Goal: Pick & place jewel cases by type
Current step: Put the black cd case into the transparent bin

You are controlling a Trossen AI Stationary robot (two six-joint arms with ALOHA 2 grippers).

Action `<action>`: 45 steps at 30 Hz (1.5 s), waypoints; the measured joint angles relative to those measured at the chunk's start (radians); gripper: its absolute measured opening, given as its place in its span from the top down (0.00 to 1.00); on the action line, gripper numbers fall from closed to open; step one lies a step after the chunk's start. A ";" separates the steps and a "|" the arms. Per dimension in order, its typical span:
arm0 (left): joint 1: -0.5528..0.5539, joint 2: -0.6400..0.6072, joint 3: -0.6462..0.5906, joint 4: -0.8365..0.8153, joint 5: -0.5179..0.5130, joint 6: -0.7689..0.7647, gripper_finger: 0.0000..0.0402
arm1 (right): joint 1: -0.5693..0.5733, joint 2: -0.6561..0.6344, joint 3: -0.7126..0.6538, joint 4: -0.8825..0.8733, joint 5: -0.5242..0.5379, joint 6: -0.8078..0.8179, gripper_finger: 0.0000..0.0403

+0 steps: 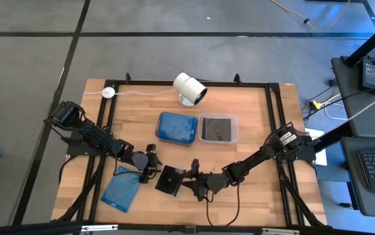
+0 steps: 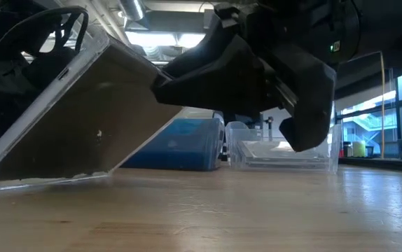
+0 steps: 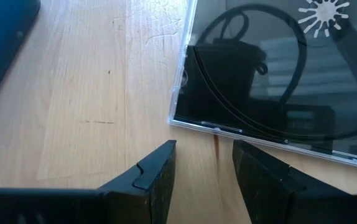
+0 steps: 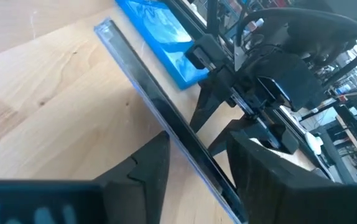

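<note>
A dark jewel case (image 1: 170,179) stands tilted near the table's near edge. Its lower edge (image 2: 47,183) rests on the wood and its other side is raised. My right gripper (image 1: 186,180) comes from the right and is shut on that raised side. My left gripper (image 1: 152,163) is open just left of the case. Its fingertips (image 3: 203,162) stand a short way from the case's edge (image 3: 228,129) without touching. A translucent blue jewel case (image 1: 122,190) lies flat on the table near the left front corner. My right gripper holds the dark jewel case by its raised right-hand edge (image 4: 185,146), pinched with one finger on each flat face. The fingers come low from the table's right, slanting down. The case is tilted steeply, with its opposite edge (image 2: 47,183) on the table.
A blue tub (image 1: 177,127) and a clear tub (image 1: 218,128) sit side by side at the table's middle, beyond both grippers. A white cylindrical camera (image 1: 189,88) stands at the far edge. Bare wood lies on the right half of the table.
</note>
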 joint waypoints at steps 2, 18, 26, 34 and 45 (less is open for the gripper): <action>0.000 0.000 0.000 0.000 0.000 0.001 0.61 | 0.000 0.000 0.000 -0.011 -0.001 -0.002 0.63; 0.000 0.000 0.000 -0.002 -0.004 0.001 0.61 | 0.034 0.000 0.000 -0.014 -0.025 -0.203 0.74; -0.001 0.000 0.001 -0.016 -0.005 0.009 0.61 | 0.055 0.000 0.000 -0.013 -0.002 -0.208 0.74; 0.004 -0.001 0.001 -0.022 -0.003 0.035 0.61 | 0.060 0.000 0.000 -0.019 0.017 -0.154 0.80; 0.004 -0.001 0.001 -0.026 -0.004 0.029 0.61 | 0.061 0.000 0.000 -0.023 0.025 -0.148 0.86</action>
